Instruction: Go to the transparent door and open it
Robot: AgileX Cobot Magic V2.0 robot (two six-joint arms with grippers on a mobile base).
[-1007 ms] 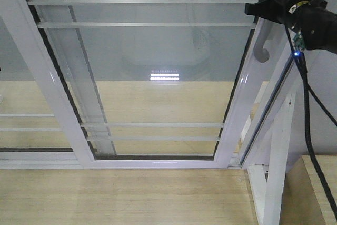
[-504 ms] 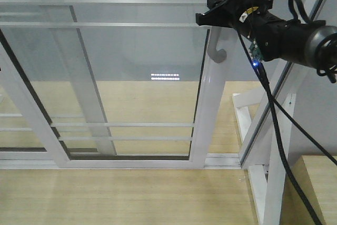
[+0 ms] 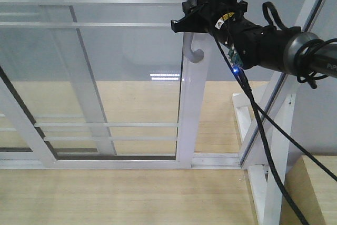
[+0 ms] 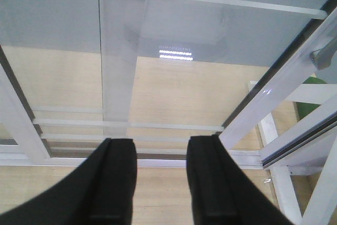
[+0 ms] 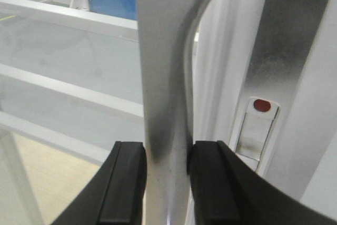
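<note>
Clamping the right claw (image 5: 166, 183) onto the curved grey handle (image 5: 163, 77), with both black pads (image 5: 124, 183) pressed flat against the metal bar and no gap on either side. Gripping high up on that handle, well above its hooked lower end, as seen from the front view. Reaching in from the right on a black arm (image 3: 274, 46), with a small blue light (image 3: 235, 70) glowing under the wrist and a black cable (image 3: 263, 140) drooping toward the lower right corner.

Finding the transparent door (image 3: 105, 72) upright in its bottom track (image 3: 216, 159), filling the left and centre of the front view, crossed by thin white horizontal bars near top and bottom. Standing partly open, with the handle-side stile (image 3: 189, 119) well apart from the outer white frame (image 3: 274, 98) at the right and bare wooden floor (image 3: 121, 198) visible through the opening between them. Overlapping a second white-framed glass panel (image 3: 87, 104) just behind. Showing, beside the handle in the right wrist view, a metal latch plate (image 5: 258, 130) with a red dot.

Hanging the left claw (image 4: 160, 183) low before the glass, fingers (image 4: 116, 183) about half open, holding nothing, touching nothing.
</note>
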